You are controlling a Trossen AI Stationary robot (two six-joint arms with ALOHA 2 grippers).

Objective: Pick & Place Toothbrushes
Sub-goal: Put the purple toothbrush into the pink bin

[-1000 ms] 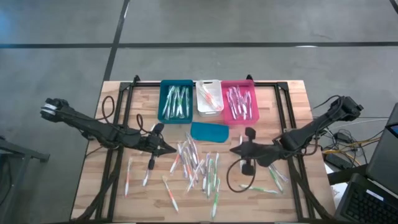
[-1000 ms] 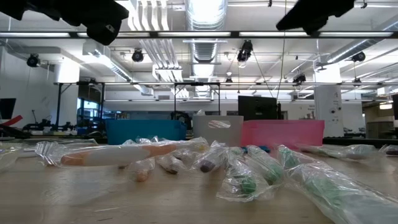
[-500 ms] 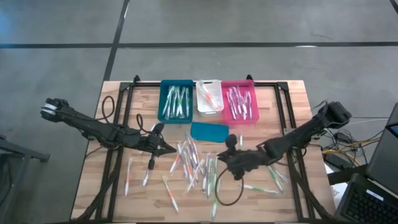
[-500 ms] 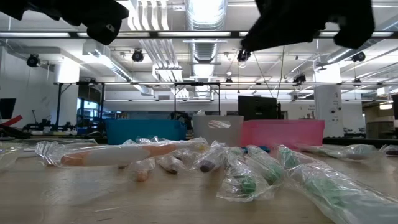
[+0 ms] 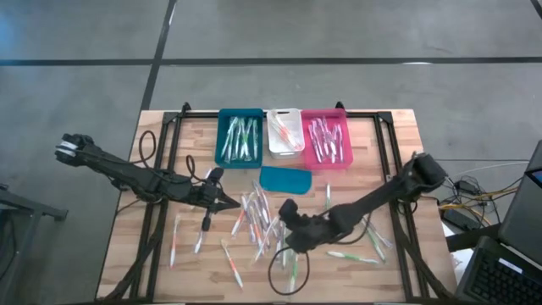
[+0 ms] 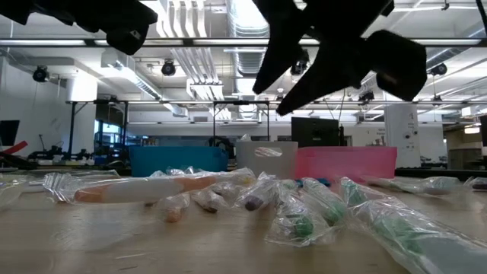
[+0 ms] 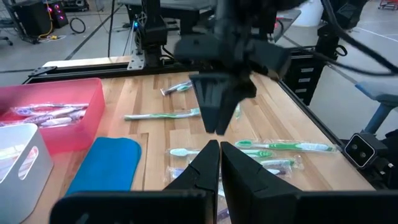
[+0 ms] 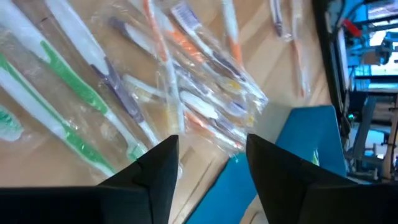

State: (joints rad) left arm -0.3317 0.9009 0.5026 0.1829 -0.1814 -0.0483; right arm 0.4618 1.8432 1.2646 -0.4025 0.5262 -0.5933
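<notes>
The thin, plastic-wrapped toothbrushes (image 5: 267,222), white with green, pink or orange accents, lie heaped at the middle of the pale wooden counter (image 5: 161,263), most with their long axes running roughly 12 to 6 o'clock in the high view, a few strays at 3 o'clock lying crosswise. The right hand (image 5: 288,230) hovers over the heap, fingers (image 8: 155,171) spread apart. The left hand (image 5: 234,204), pressed together and empty, waits at the heap's 9 o'clock edge.

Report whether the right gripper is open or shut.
Open: in its wrist view the right gripper shows two dark fingers apart, above the toothbrushes.
</notes>
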